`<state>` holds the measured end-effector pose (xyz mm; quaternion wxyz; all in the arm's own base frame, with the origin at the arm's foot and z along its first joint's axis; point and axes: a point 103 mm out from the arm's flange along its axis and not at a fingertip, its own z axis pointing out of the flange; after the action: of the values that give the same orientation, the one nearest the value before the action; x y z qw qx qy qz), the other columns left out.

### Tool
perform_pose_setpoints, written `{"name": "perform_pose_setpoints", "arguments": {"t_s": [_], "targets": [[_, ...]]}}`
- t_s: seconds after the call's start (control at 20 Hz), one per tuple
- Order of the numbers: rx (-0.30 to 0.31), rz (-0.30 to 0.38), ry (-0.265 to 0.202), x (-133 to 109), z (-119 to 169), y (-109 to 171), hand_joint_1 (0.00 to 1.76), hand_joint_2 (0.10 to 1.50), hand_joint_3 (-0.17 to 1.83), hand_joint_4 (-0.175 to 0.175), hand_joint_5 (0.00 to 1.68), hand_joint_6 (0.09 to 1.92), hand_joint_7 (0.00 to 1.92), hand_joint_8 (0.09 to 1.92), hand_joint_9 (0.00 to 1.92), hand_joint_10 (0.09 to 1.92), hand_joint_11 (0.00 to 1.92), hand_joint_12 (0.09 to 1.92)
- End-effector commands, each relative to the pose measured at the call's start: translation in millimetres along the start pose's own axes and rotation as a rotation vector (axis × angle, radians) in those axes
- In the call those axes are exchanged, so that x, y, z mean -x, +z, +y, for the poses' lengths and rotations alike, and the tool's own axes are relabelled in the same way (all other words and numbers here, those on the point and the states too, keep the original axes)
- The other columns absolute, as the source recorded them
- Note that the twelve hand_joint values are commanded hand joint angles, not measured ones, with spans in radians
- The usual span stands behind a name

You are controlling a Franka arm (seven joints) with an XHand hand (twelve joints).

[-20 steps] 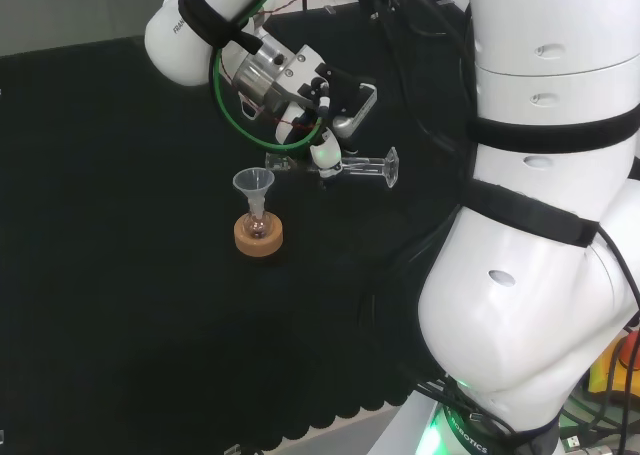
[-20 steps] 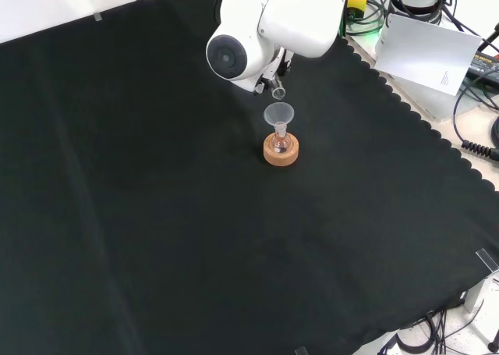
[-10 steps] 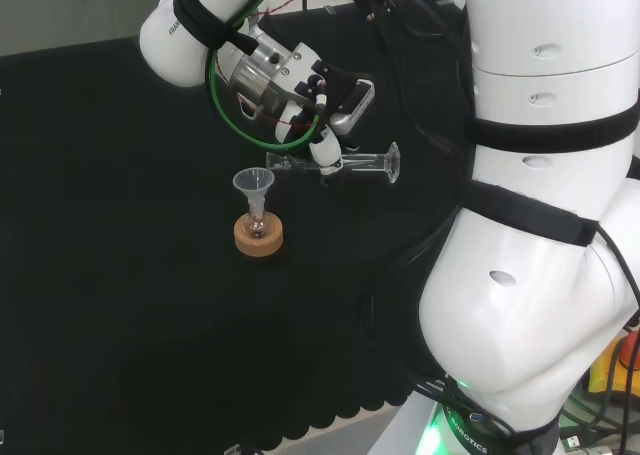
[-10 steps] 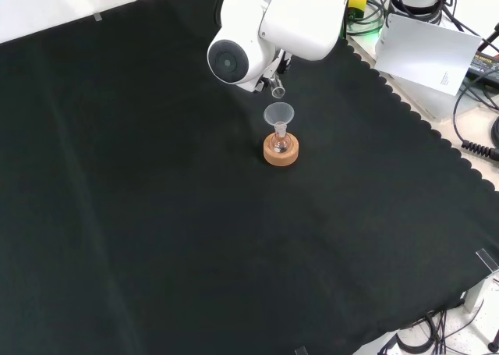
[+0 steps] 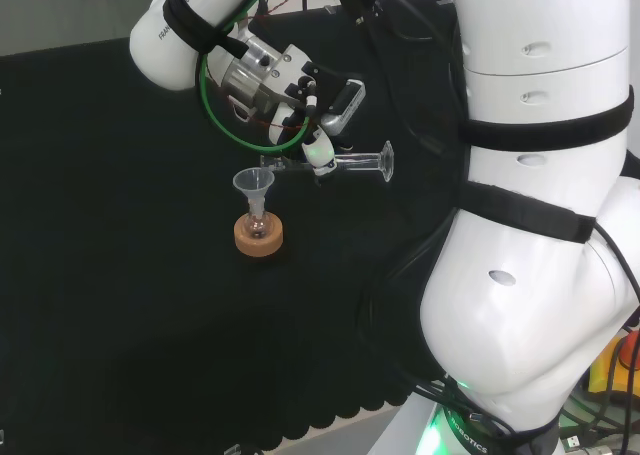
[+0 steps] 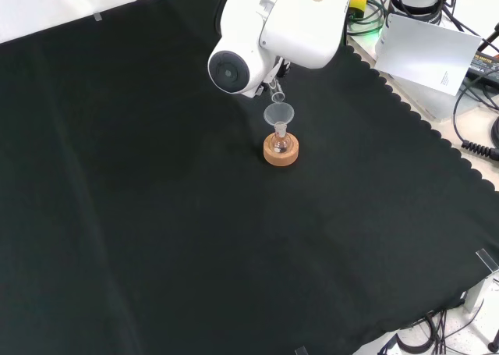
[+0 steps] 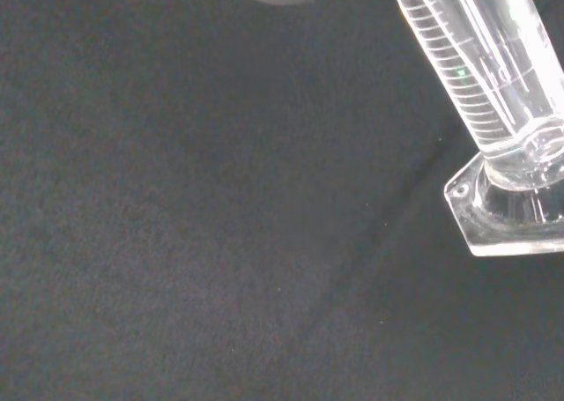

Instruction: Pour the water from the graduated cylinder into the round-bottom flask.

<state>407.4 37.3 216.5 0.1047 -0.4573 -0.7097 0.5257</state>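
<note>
In the head view the hand (image 5: 318,103) is shut on a clear graduated cylinder (image 5: 352,162), held lying almost level above the cloth, its foot to the right and its mouth to the left. The mouth hangs just above and beside a clear funnel (image 5: 254,183) set in a small round-bottom flask (image 5: 257,224) on a cork ring (image 5: 258,237). In the front view the cylinder's mouth (image 6: 277,97) peeks out below the arm's white link, right above the funnel (image 6: 279,115), flask and cork ring (image 6: 281,151). The wrist view brings the cylinder's graduated tube (image 7: 476,57) and foot (image 7: 511,211) close.
Black cloth (image 6: 156,214) covers the bench around the flask. The arm's big white links (image 5: 540,225) fill the head view's right. Beyond the cloth's scalloped edge in the front view lie a white sheet (image 6: 433,55) and cables (image 6: 475,129).
The hand has shifted slightly left and up in the head view, carrying the cylinder. In the front view the cylinder's mouth has come a little closer over the funnel.
</note>
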Motion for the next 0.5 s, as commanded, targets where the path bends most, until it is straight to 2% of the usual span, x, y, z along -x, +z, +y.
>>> {"name": "perform_pose_setpoints", "arguments": {"t_s": [0.05,0.5], "targets": [[-0.026,-0.02,0.008,1.6,-7.4,3.2,1.25,1.14,0.0,-0.175,0.92,1.07,0.96,1.07,1.42,0.1,1.21,0.78],[-0.046,-0.042,0.023,-10.6,-2.1,-12.4,1.25,1.14,0.0,-0.175,0.92,1.08,0.96,1.07,1.42,0.1,1.21,0.78]]}}
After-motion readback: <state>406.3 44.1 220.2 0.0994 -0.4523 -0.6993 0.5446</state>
